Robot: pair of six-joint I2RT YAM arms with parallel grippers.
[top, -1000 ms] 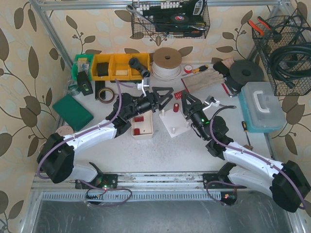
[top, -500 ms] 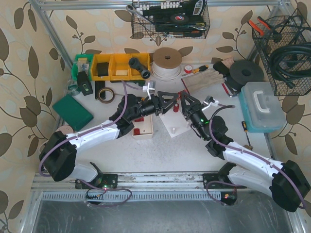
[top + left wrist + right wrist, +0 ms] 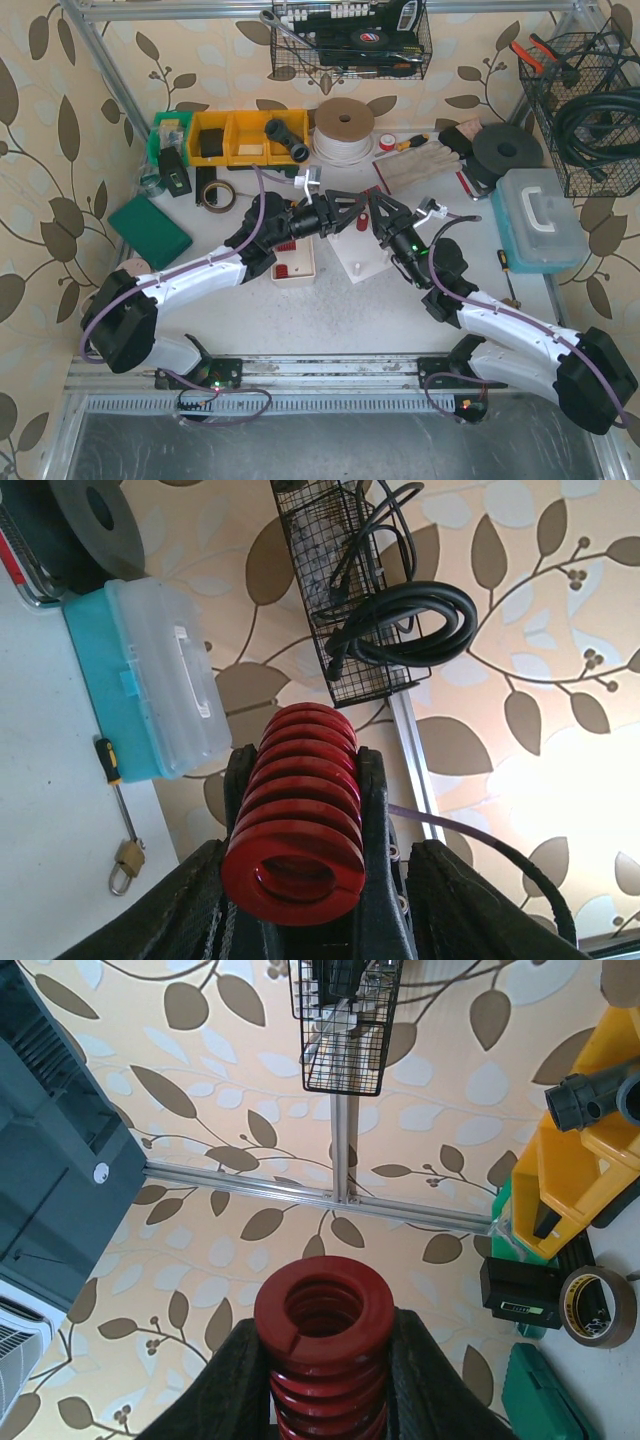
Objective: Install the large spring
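A large red coil spring (image 3: 323,1345) looks like painted metal, smooth and glossy, with soft highlights along each coil. The fingers (image 3: 245,1385) of the right gripper (image 3: 323,1360) beside it are matt black plastic. A rectangular storage case (image 3: 150,680) has a cloudy, translucent plastic lid over an opaque teal plastic base. A small padlock (image 3: 124,865) is dull, brass-coloured metal. A black wire basket (image 3: 330,630) is thin coated metal and holds a coil of smooth, slightly shiny black cable (image 3: 415,610). The yellow storage bins (image 3: 565,1170) are smooth, shiny plastic. The straight frame rail (image 3: 345,1150) is brushed silver metal. The white table top (image 3: 350,310) is matt and scuffed.
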